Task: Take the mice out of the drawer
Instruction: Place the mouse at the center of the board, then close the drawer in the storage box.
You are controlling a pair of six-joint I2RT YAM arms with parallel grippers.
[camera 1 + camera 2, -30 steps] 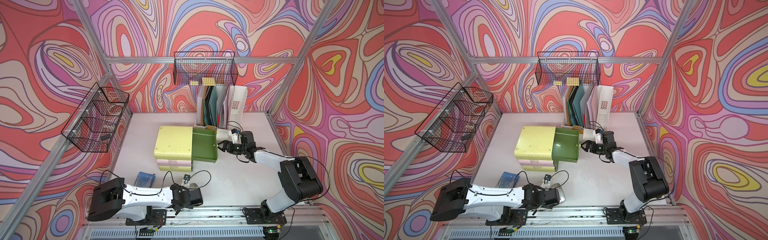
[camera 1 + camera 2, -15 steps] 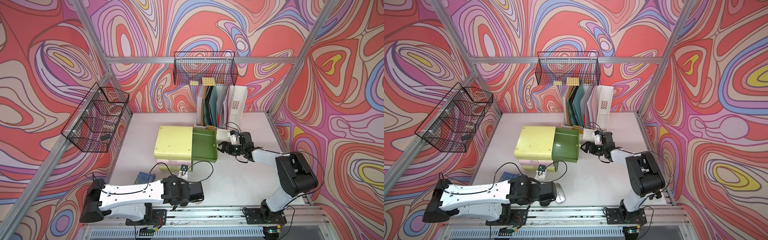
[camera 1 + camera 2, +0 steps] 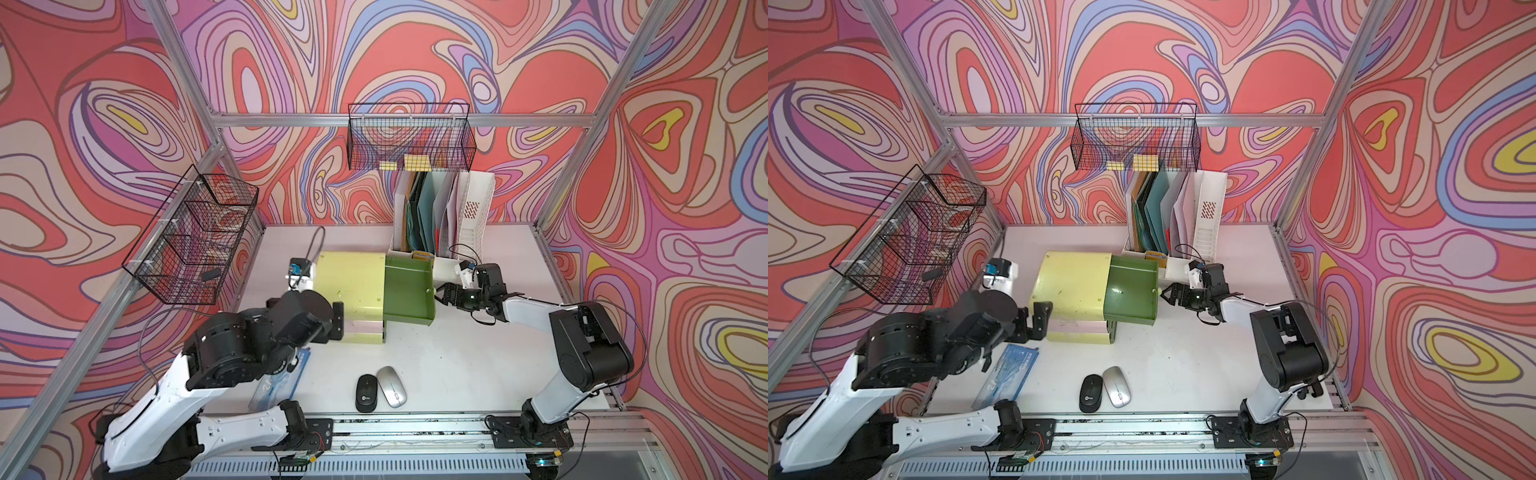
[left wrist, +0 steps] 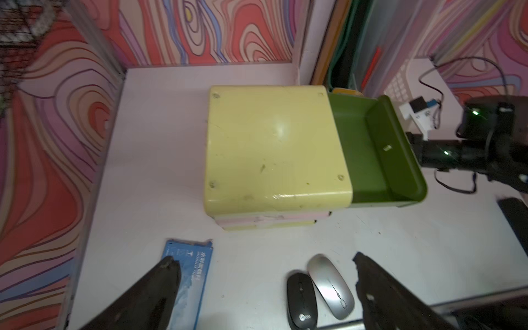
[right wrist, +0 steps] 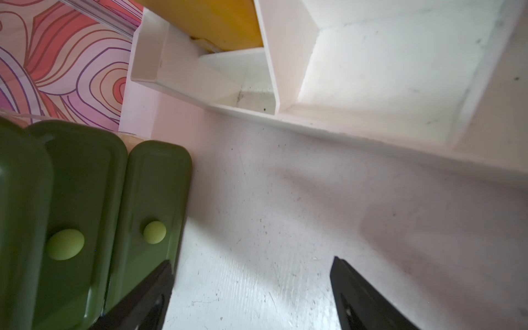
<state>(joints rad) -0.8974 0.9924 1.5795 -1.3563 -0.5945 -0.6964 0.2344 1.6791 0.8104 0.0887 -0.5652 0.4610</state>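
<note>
Swirl-patterned walls close in a white worktop (image 3: 457, 353). Two mice are out: a black mouse (image 3: 365, 392) and a silver mouse (image 3: 392, 386) lie close side by side by the front edge, near its middle. The green drawer (image 3: 409, 291) stands pulled from the yellow drawer unit (image 3: 349, 286) mid-worktop. Its visible part looks bare, so any others probably sit hidden further in. The left pincer (image 4: 263, 261) hangs wide and empty above the worktop; the right pincer (image 5: 253, 261), also wide and empty, sits just beside the drawer front.

The walls (image 3: 415, 62) swirl in red, pink, purple, blue and yellow. The table (image 3: 478, 353) is white. The cabinet (image 3: 351, 286) is pale yellow, its drawer (image 3: 409, 286) dark green. 1 black mouse (image 3: 366, 392) with a white logo, 1 silver mouse (image 3: 392, 386), a blue packet (image 3: 282, 382), 2 black wire baskets (image 3: 409, 141).
</note>
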